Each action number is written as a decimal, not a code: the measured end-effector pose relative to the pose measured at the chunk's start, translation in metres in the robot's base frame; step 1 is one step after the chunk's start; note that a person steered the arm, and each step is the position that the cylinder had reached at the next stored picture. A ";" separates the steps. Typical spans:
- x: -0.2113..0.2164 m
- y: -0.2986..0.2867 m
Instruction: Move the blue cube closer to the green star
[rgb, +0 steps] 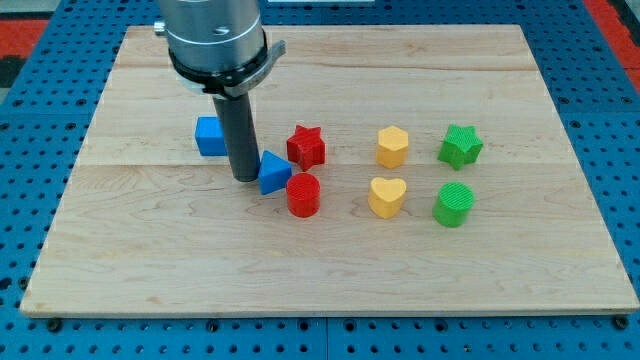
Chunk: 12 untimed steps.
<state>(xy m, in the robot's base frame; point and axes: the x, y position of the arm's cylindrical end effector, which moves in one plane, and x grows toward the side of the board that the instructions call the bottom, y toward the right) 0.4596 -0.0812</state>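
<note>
While the rod is standing on the board left of centre, my tip (244, 177) is sitting between the blue cube (210, 136) and a blue triangle block (274, 172), just beside the triangle's left edge and a bit below-right of the cube. No hand or jaws on this rig, just a bare rod, so nothing is being held; whether the tip is touching the triangle I can't tell.

Only one view, so going across it: blue cube is lying toward the board's left edge, partly hidden behind the rod. Red star (307, 146) and red cylinder (303, 194) are sitting right next to the triangle, near the board's middle. Yellow hexagon (392, 146) and yellow heart (387, 196) are further right. Green star (460, 146) and green cylinder (454, 204) are nearest the right edge.

Progress, imo: barely started. Cube and green star are well apart, w/ red and yellow blocks lying between them. Tip is standing on the cube's right side, so it's probably needing to get round to the cube's left before pushing rightward.
</note>
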 end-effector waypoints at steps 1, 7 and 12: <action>0.000 0.020; -0.103 -0.040; -0.105 -0.026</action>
<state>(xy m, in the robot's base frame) 0.3547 -0.1073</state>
